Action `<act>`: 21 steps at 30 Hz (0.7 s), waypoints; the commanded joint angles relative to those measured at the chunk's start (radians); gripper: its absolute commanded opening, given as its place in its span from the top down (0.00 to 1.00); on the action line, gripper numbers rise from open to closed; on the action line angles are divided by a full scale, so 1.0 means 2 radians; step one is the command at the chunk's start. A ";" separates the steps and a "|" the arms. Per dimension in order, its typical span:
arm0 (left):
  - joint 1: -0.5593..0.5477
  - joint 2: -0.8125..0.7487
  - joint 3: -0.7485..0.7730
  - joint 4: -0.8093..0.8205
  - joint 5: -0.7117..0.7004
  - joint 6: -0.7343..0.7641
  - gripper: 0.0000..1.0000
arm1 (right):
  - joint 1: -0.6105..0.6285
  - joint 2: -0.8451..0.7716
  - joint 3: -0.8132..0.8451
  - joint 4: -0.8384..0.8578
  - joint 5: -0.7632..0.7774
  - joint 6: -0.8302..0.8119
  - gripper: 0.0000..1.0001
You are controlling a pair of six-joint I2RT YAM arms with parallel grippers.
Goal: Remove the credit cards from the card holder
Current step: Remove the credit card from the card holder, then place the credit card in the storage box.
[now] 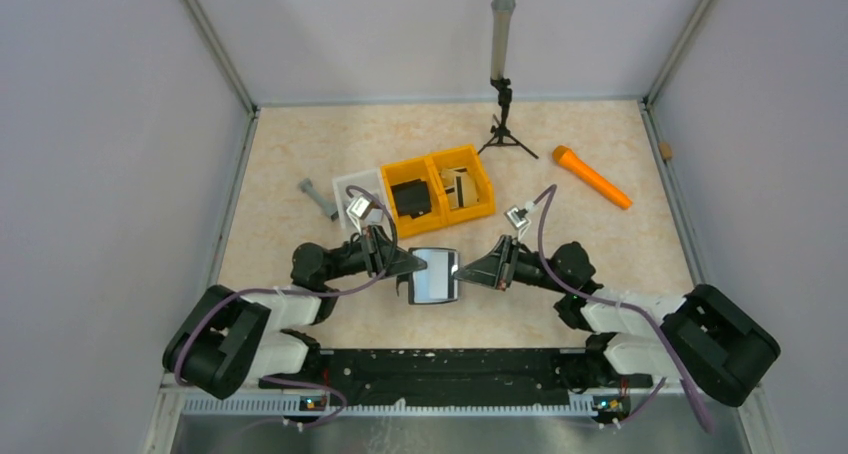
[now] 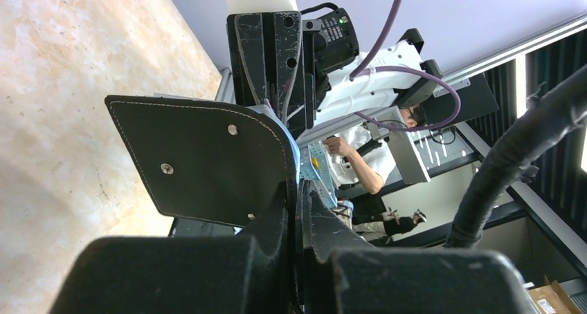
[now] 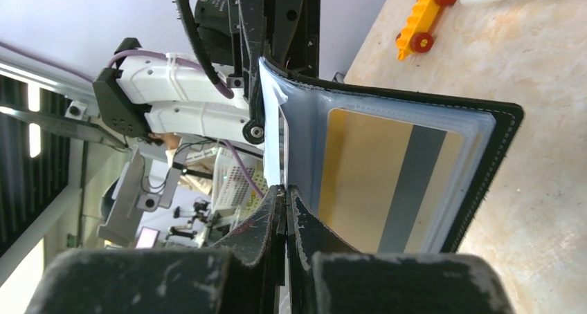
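**Open holder stretched between both pincers, gold card facing the right one**

The card holder (image 1: 435, 276) hangs spread open between the two arms. It is above the middle of the bench (image 1: 600, 254), nearer the near edge than the far one, and seems to be lifted clear of the surface. One leaf lies flat between the pincers, and the other hangs down at its left end.

In the right wrist view, the pale grey-blue lining is turned toward the camera. A clear window pocket shows a gold card (image 3: 360, 182) with a grey stripe. The stripe, and so probably the card's long axis, runs front to back, across the line of the right arm's fingers. I cannot tell which end of the pocket is open.

The right pincer (image 3: 285, 198) has its fingers pressed together on a thin pale leaf at the holder's right end, away from the window. Whether that leaf is lining or a card edge cannot be told.

The left pincer (image 2: 297, 193) is clamped on the opposite side, where the black outer flap with its three studs meets the blue lining.

The gold card lies beside the left fingers and away from the right ones. The right arm looks like the one to draw a card out, while the left anchors the holder. The pull would likely need to go to the right, across the stripe.

Further out, the orange bins (image 1: 434, 179) sit toward the far edge.
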 commanded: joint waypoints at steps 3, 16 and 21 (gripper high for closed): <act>0.029 -0.025 0.013 0.009 0.030 0.001 1.00 | -0.015 -0.056 0.009 -0.054 0.012 -0.044 1.00; 0.085 -0.182 0.084 -0.449 0.045 0.227 1.00 | -0.024 -0.146 0.058 -0.250 0.035 -0.146 1.00; 0.089 -0.248 0.206 -0.811 -0.065 0.416 1.00 | -0.024 -0.136 0.144 -0.389 0.064 -0.264 1.00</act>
